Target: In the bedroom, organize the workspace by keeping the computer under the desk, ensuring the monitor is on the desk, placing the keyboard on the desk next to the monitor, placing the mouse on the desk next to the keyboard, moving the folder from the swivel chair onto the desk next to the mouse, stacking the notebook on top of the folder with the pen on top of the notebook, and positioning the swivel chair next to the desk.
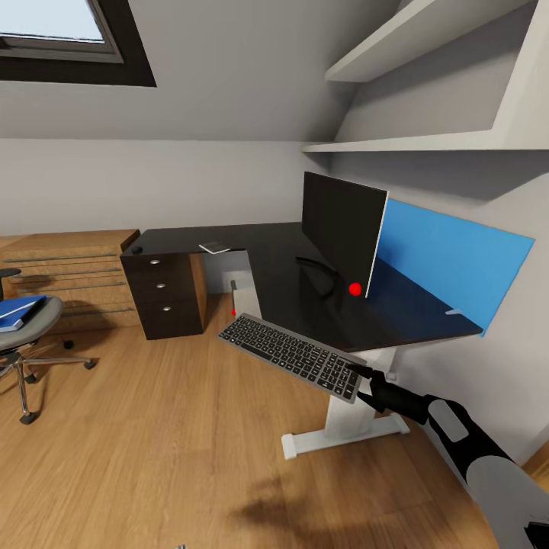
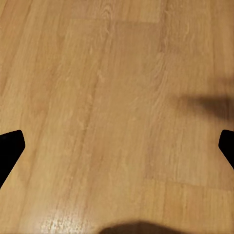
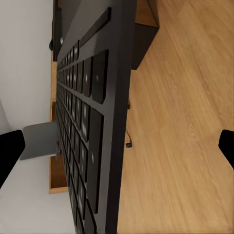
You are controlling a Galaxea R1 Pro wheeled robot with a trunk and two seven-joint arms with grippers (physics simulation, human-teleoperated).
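1. Keyboard [image 1: 292,355] — in the head view it hangs in the air just off the front edge of the black counter [image 1: 267,252], pinched at its near end by the right claw [image 1: 358,374] and tilted, far end lower. The step in hand looks like carrying it to the counter; the next move, I judge, calls for lifting it above the edge, levelling it, and laying it flat beside the monitor [image 1: 341,232], whose ring base [image 1: 320,276] takes up some of the glossy top. The slab is slim, dark keys in a silver-grey frame. Off to the side, the swivel chair [image 1: 23,335] with its padded grey seat bears the bright-blue folder [image 1: 19,311]; a small black mouse [image 1: 136,248] and a thin notebook [image 1: 215,246] sit on the counter's far wing. A big flat blue panel [image 1: 457,267] leans behind the monitor.

2. Left wrist view: the left claw [image 2: 117,146] is spread wide, dark tips at either border, with nothing between — beyond lies matte wood-plank floor [image 2: 97,73].

3. Right wrist view: the keyboard [image 3: 92,126] runs edge-on away from the camera, smooth square keys catching dull highlights.
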